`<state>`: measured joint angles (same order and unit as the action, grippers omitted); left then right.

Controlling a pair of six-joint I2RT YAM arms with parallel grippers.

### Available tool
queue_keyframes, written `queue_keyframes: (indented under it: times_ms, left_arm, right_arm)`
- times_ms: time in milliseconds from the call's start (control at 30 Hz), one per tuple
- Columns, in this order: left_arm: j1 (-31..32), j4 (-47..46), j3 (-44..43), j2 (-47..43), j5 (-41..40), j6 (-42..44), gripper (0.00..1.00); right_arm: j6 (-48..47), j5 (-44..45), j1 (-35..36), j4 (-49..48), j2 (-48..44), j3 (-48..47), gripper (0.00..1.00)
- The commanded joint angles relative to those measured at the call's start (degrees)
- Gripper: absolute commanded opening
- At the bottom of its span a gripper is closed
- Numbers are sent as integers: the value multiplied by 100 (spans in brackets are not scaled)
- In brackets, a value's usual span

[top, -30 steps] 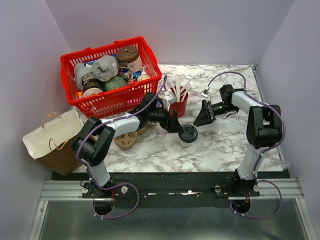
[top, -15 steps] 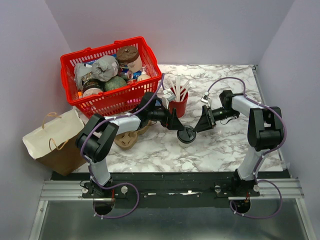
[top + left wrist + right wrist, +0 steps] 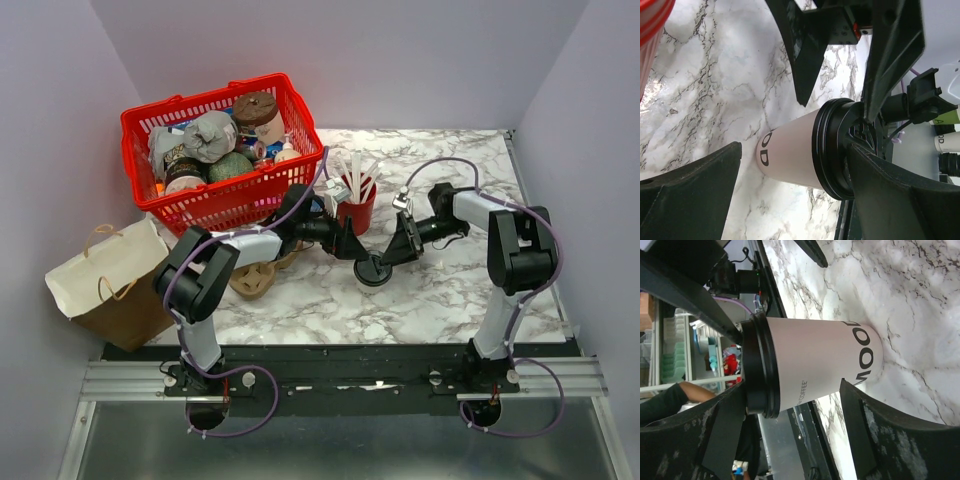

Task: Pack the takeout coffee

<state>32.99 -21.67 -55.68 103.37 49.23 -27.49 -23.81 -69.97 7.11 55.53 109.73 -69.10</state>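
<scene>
On marble [image 3: 715, 75], cream paper cup [image 3: 790, 155], round black lid [image 3: 830, 145]

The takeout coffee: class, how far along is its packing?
Done: nothing yet; the coffee stands on the table. In hand: the left gripper and right gripper are both open around it, neither closed. To do: grip, lift, and set it in the bag, probably.

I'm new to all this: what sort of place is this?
Likely a robotics lab mock-up of a takeout counter: a marble-look table boxed by plain walls, a red basket, a paper bag.
</scene>
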Motion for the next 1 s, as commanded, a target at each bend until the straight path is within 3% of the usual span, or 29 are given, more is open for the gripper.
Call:
queue_keyframes:
  times_ms: [0,467,967]
  left_arm:
    - [-30,-197,31,201,95,-46,93]
    - [-56,-943,435,386,7,-591,92]
    - [-47,-1349,673,61,-142,-548,94]
  right_arm:
    - [253,-130,71,-77,364,-121,79]
    - [447,-552,62,-261,734,283,70]
    - [949,-113,88,-1053,-3,547,68]
